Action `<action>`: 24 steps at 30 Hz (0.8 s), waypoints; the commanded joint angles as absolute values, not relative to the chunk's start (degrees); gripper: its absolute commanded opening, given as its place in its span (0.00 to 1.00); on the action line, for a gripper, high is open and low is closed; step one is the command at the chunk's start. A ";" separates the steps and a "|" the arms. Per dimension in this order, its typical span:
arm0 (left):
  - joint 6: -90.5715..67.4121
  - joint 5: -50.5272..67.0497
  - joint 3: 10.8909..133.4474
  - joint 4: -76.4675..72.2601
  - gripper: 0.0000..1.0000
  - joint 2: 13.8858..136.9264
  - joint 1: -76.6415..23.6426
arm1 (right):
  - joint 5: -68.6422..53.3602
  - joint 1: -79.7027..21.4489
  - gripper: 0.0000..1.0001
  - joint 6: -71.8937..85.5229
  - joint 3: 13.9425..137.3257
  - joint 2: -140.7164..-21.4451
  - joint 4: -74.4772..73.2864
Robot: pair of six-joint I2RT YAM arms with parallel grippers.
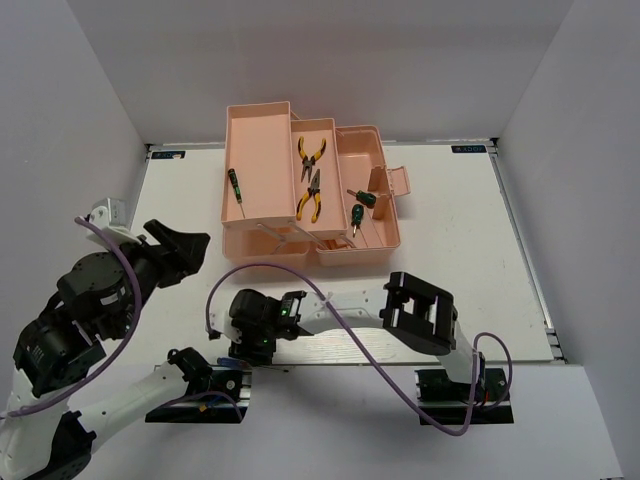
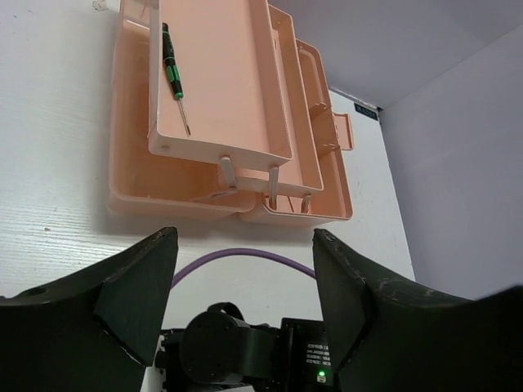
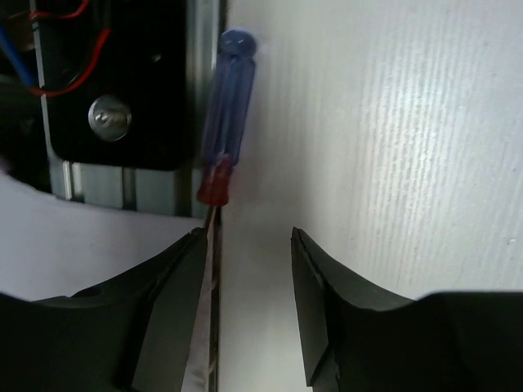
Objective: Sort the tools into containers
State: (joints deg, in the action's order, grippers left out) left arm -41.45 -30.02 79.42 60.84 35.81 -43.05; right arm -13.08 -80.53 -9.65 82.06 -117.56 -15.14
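Note:
The pink toolbox (image 1: 352,250) stands unfolded at the back middle of the table. Its left tray (image 2: 245,98) holds a slim black-green screwdriver (image 1: 235,190) (image 2: 173,73). Two yellow-handled pliers (image 1: 311,152) (image 1: 310,196) lie in the middle tray, and two stubby green screwdrivers (image 1: 362,196) (image 1: 354,218) in the right compartment. A blue-red screwdriver (image 3: 229,106) lies along the table's near edge beside a metal mount. My right gripper (image 3: 245,237) (image 1: 255,345) is open over its shaft, which runs next to the left finger. My left gripper (image 2: 245,237) (image 1: 192,255) is open and empty, short of the toolbox.
A purple cable (image 1: 300,275) arcs over the table between the toolbox and my right wrist. The arm mounts (image 1: 200,385) sit at the near edge. A black bracket with a screw (image 3: 110,118) sits on the near side of the blue handle. Grey walls enclose the table.

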 commanded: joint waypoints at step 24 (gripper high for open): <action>-42.28 -30.15 78.22 60.64 0.77 33.57 -43.33 | -9.59 -82.97 0.43 -2.55 86.66 -122.86 -15.38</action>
State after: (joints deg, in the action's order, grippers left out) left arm -42.04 -30.00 78.41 60.86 34.00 -43.05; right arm -11.40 -82.56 -3.40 85.10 -120.36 -16.36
